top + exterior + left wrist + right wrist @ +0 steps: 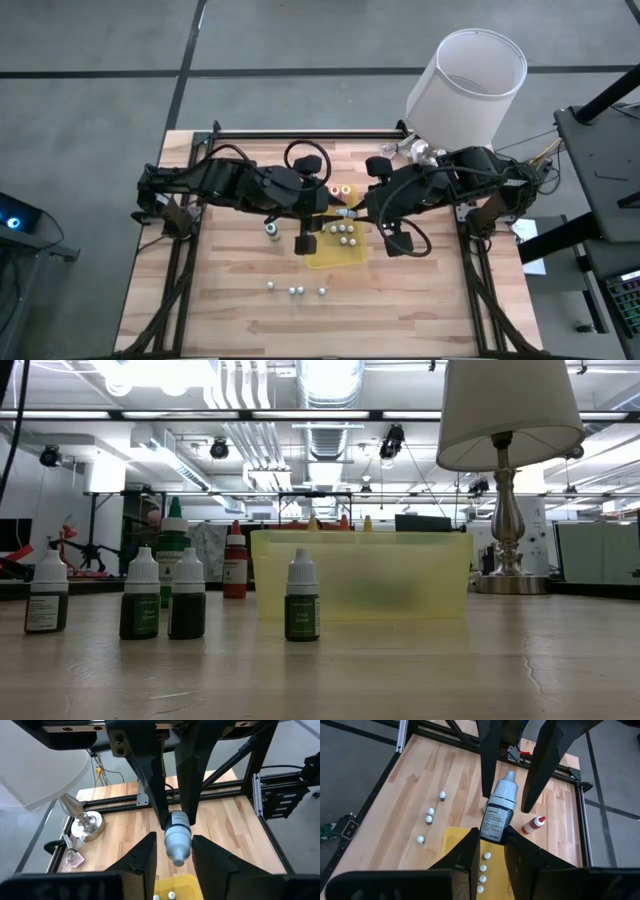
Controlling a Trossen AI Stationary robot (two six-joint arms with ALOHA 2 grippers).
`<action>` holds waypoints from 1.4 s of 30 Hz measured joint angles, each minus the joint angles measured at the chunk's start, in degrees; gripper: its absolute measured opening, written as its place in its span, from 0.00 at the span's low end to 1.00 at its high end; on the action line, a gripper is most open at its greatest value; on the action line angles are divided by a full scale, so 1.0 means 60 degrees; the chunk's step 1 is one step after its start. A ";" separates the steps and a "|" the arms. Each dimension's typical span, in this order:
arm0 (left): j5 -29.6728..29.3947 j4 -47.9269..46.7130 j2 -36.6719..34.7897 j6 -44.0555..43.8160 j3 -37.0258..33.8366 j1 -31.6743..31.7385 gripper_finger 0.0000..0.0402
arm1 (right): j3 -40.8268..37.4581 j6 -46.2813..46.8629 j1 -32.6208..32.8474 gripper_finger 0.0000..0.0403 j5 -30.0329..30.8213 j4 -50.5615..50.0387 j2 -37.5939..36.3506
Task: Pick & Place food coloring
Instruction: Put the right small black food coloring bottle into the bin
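Right wrist view: the right gripper (492, 840) is clamped on a food coloring bottle (499, 815) above the yellow tray (338, 245); the left gripper (173, 851), opposite, has its fingers closing around the bottle's cap. Other bottles (295, 290) stand on the bench (230, 300) beside the tray.

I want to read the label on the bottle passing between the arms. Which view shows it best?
The right wrist view: the bottle faces it, label side on. The left wrist view sees only its cap end, the high view a speck, and the low view misses it.
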 joint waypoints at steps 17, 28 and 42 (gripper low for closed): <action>0.0076 0.0116 0.0049 0.0084 -0.0022 0.0034 0.11 | 0.0007 0.0004 0.0000 0.17 0.0002 0.0011 0.0000; 0.0084 0.0136 0.0049 0.0091 -0.0022 0.0034 0.10 | 0.0007 0.0307 -0.0001 0.18 0.0000 0.0012 0.0000; 0.0066 0.0166 0.0060 0.0091 -0.0022 0.0041 0.10 | 0.0010 0.0866 -0.0001 0.45 0.0000 0.0030 -0.0021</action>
